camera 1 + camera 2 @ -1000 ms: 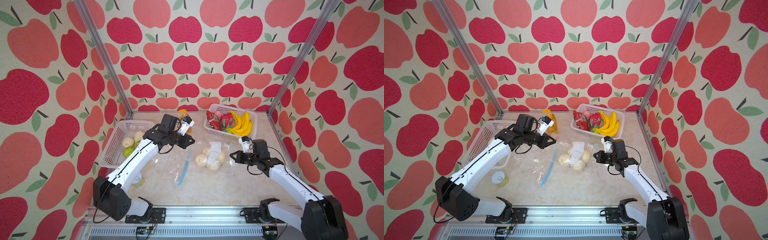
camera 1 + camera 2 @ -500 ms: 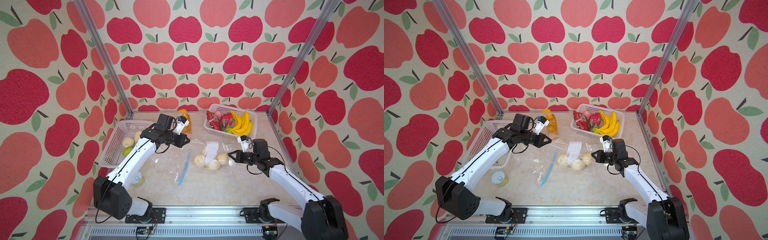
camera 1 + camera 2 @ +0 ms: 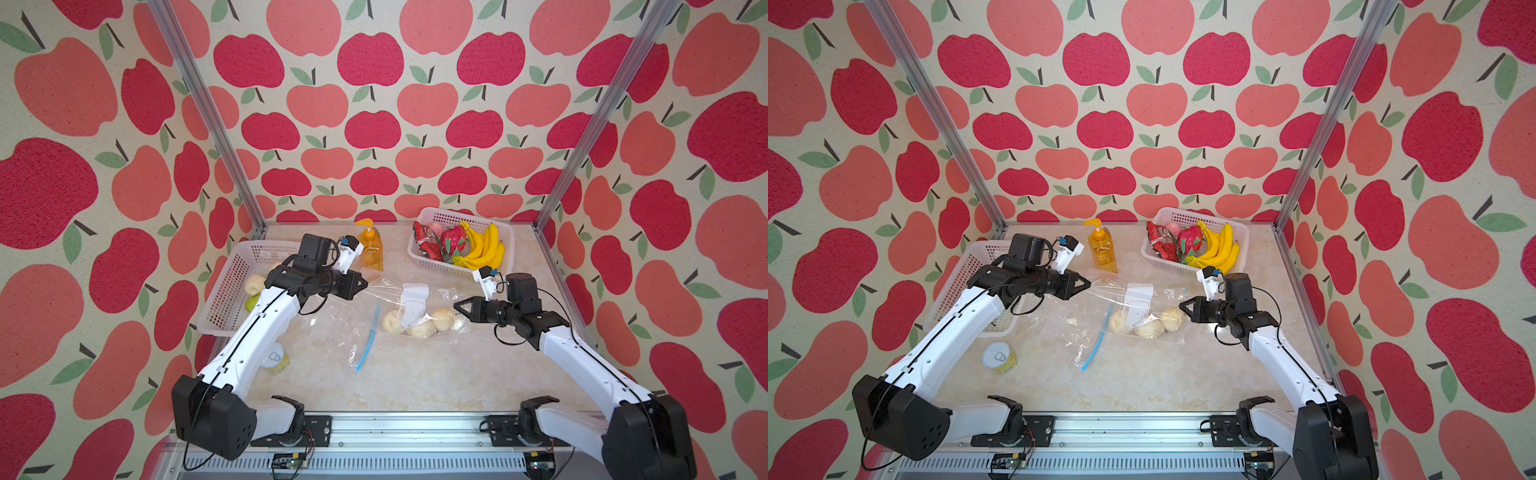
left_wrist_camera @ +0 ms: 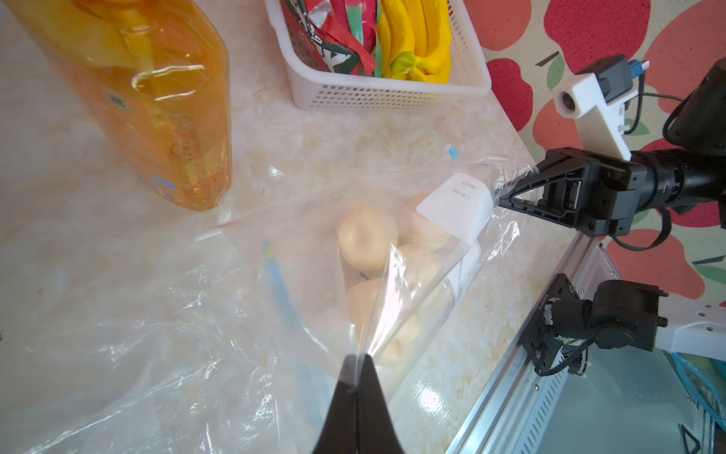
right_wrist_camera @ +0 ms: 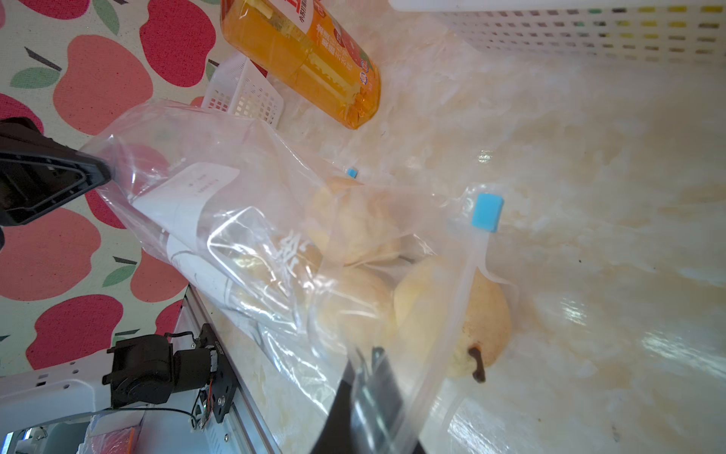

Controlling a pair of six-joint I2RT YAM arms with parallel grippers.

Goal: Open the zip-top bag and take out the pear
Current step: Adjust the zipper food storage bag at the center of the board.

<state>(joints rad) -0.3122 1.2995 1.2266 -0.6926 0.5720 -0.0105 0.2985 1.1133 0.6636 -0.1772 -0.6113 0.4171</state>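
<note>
Shifting leftward since earlier: left claw [image 3: 365, 285], clamped on taut zip-top bag [image 3: 414, 296].

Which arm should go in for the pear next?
Right, probably. The right gripper pinches the zip-top bag at its zipper end, beside the pears; the left gripper is shut on the far edge, better used as an anchor.

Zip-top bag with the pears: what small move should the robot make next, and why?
Probably the right end effector should let go of the zip-top bag and edge toward the nearest pear: the left end effector holds the bag's other side up, and the pears lie inside.
</note>
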